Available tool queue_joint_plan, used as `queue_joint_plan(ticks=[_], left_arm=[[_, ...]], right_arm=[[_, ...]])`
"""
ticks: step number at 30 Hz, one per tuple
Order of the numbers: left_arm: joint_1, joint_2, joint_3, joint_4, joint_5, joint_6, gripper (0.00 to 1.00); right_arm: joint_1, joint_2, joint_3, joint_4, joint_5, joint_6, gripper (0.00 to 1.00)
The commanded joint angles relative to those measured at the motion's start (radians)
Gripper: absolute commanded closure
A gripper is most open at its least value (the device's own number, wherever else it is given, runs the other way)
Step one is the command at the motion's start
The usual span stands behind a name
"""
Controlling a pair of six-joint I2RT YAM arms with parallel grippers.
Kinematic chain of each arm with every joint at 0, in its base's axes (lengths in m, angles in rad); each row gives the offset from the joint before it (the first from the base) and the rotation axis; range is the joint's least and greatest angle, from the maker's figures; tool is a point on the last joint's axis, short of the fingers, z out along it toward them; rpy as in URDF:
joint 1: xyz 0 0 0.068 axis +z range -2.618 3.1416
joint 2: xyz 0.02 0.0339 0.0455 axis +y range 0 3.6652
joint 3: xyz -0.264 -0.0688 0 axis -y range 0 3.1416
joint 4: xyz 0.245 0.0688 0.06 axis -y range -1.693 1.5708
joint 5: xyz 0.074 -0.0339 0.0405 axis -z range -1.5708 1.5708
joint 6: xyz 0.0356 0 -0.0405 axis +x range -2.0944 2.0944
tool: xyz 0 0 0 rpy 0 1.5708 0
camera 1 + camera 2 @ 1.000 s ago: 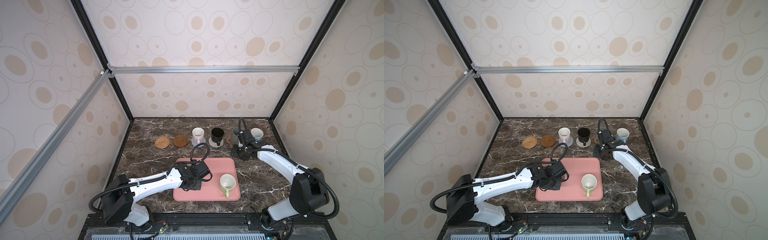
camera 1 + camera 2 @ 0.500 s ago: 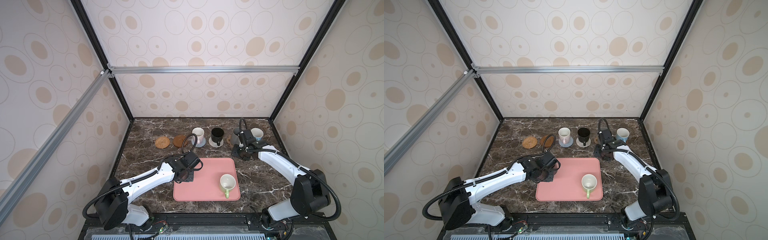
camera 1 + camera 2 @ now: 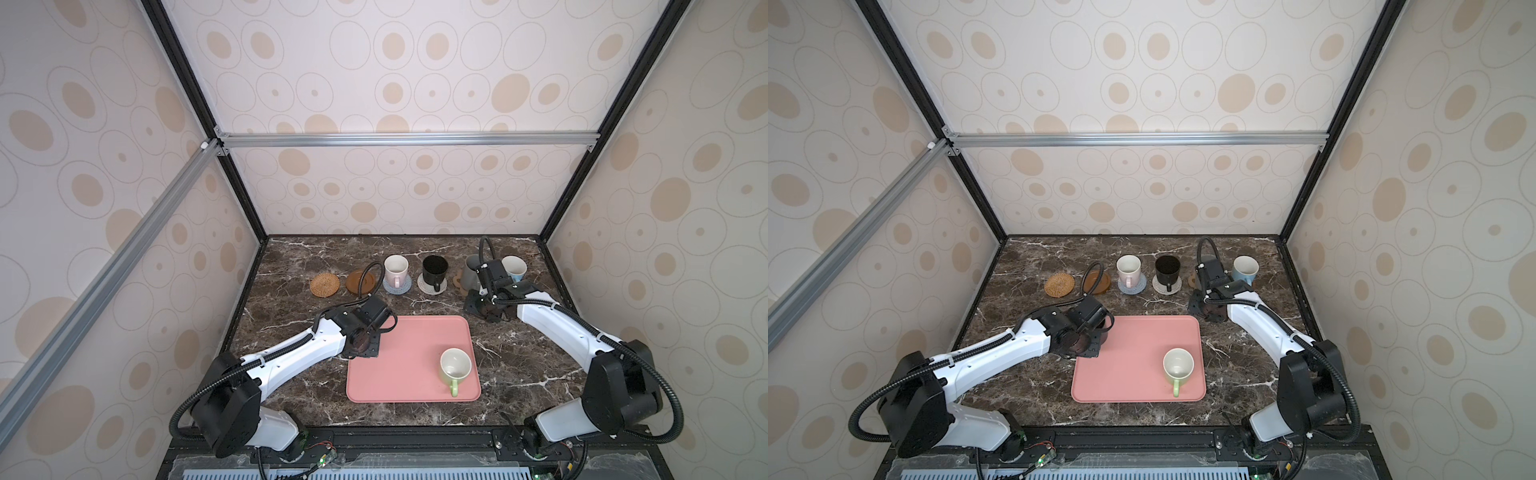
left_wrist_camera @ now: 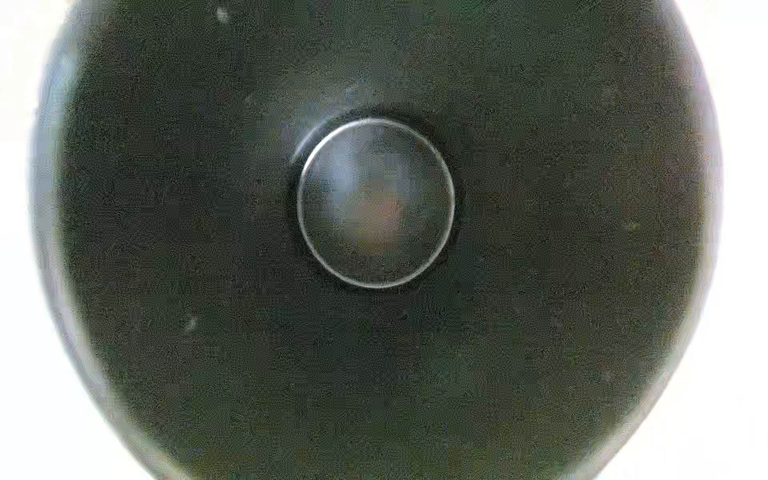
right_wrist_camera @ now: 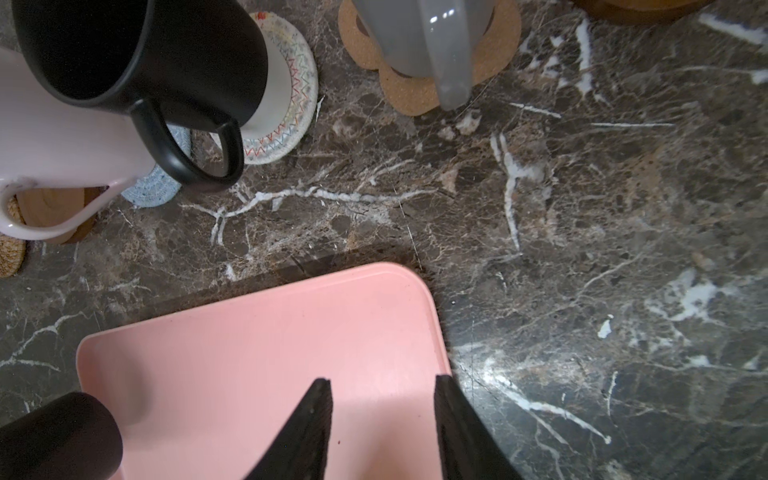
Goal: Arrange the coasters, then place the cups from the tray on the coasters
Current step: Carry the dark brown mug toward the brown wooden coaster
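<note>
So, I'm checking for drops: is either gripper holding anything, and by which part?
The left gripper holds a black mug; the grip spot is hidden. The right gripper is empty.

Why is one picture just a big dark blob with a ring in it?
Left wrist view: a black mug fills the lens, far too close, so it looks grainy and blurred, with washed-out white round the edges. Right wrist view: the marble table is sharp. Both top views: soft, even light.

No legible text or labels
</note>
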Motion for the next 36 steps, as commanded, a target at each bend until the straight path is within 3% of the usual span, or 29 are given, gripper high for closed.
queue_joint_plan(ticks=[1,14,36], left_arm=[[0.035,0.011,0.082,0.025,-0.045,0.072,0.88],[0.147,0.124,0.201,0.061,-0.027,0.205,0.88],[0.277,0.217,0.280,0.146,-0.018,0.260,0.89]], right_arm=[[-0.005,-0.026,-0.012,-0.021,0.015,0.015,0.56],[-0.005,-0.057,-0.030,-0.035,0.026,0.022,0.56],[-0.006,-0.081,-0.069,-0.032,0.016,0.026,0.56]])
